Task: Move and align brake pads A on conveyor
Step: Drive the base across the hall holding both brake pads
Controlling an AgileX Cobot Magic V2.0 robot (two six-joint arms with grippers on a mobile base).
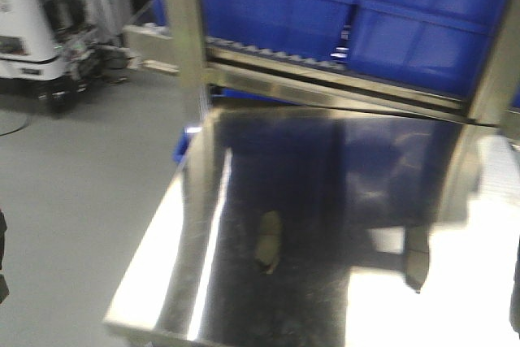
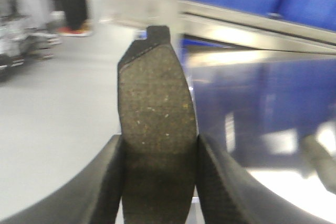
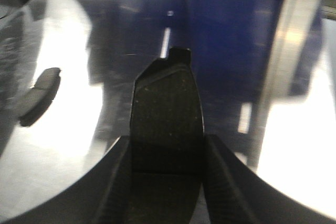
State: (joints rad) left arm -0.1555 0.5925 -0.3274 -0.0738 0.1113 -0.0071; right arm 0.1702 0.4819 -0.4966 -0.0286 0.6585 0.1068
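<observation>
In the left wrist view my left gripper point(image 2: 159, 148) is shut on a brake pad point(image 2: 156, 98), a speckled grey-brown oblong standing up between the fingers, over the steel table's left edge. My right gripper point(image 3: 167, 148) is shut on a second, darker brake pad point(image 3: 167, 103) held above the table. Two more brake pads lie flat on the steel table point(image 1: 154, 274), one left of centre point(image 1: 268, 241) and one to the right point(image 1: 417, 262). The right wrist view shows a loose pad point(image 3: 39, 95) to its left; another pad point(image 2: 321, 157) shows blurred at the left wrist view's right edge. The conveyor is behind the table.
The shiny steel table reflects the blue bins point(image 1: 284, 6) that stand on a roller rack point(image 1: 325, 67) behind it. A steel post point(image 1: 185, 22) rises at the table's back left corner. Grey floor point(image 1: 73, 176) and a machine point(image 1: 32, 22) lie to the left.
</observation>
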